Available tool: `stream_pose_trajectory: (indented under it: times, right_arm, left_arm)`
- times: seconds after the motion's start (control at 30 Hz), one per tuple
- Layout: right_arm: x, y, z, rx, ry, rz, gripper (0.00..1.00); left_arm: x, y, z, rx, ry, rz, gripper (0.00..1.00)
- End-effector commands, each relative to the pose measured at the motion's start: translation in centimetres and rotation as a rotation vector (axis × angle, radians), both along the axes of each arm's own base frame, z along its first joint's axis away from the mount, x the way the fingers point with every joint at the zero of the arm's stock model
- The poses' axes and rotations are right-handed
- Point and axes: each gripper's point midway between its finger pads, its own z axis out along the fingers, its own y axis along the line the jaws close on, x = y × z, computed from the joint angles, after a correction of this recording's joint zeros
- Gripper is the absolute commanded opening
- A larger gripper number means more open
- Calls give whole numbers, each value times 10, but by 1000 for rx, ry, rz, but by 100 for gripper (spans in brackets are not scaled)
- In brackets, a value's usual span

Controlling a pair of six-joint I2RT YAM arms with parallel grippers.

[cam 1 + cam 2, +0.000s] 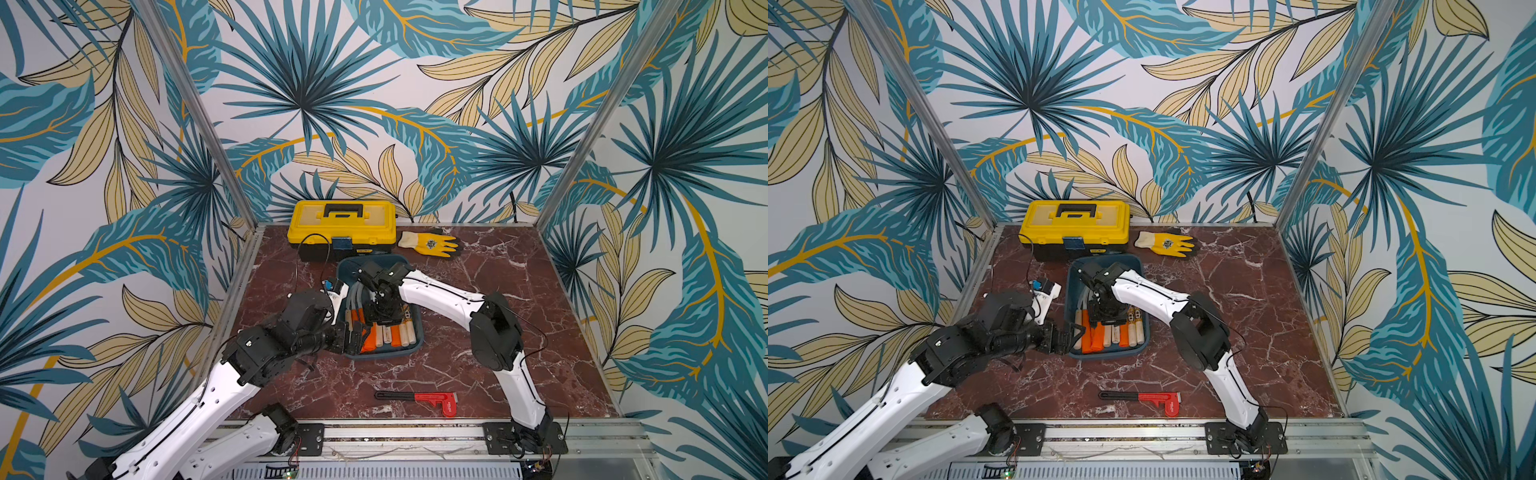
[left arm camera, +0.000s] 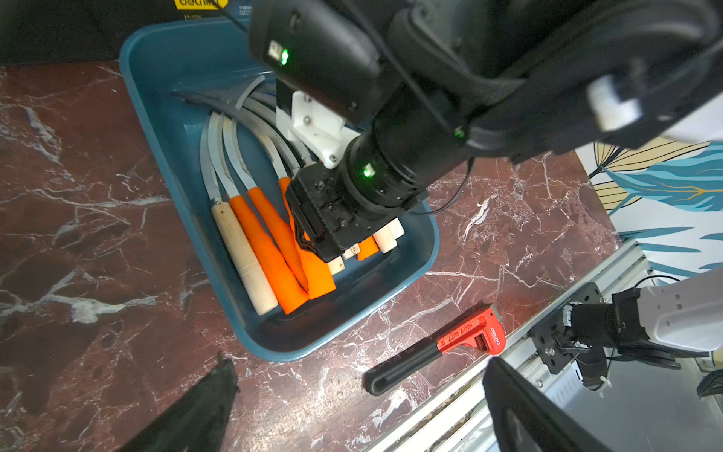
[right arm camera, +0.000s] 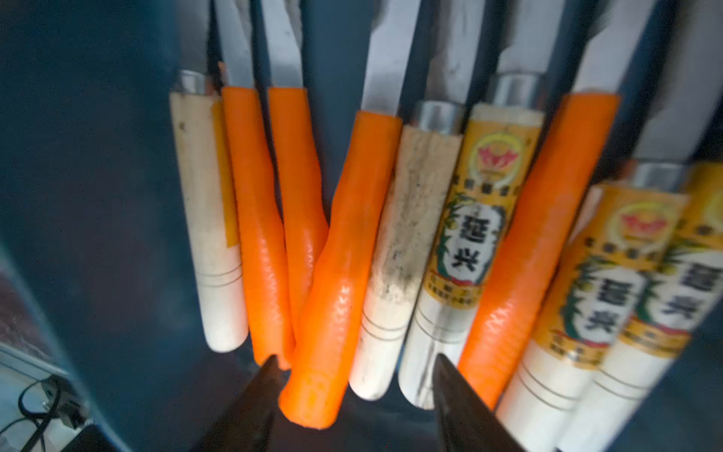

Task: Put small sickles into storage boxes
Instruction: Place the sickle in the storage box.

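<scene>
Tabletop (image 1: 498, 291): sickles (image 3: 407, 219) beneath right end effector (image 3: 357, 364)

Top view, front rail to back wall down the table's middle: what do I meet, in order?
red pipe wrench → teal tray holding the sickles → yellow toolbox. The yellow glove lies beside the toolbox at about the same depth, so it is left unranked.

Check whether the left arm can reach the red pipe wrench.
Probably yes: the pipe wrench lies alone on bare table near the front edge, and the left gripper is open, with nothing between them.
</scene>
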Motion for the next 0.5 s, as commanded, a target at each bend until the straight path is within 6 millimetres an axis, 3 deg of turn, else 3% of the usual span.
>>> stream_pose_trajectory:
  times: [0.0, 0.03, 0.23, 0.47]
  right_arm:
    - [0, -19, 43, 32, -61, -14, 88]
    - [3, -24, 50, 51, -70, -24, 99]
    - [22, -82, 86, 64, -165, -80, 100]
    - [50, -180, 93, -19, -300, -167, 100]
  left_arm:
    - [13, 1, 18, 17, -54, 11, 99]
    - [16, 0, 19, 20, -52, 10, 99]
    - [51, 14, 24, 24, -50, 68, 99]
    - [102, 59, 5, 17, -114, 263, 99]
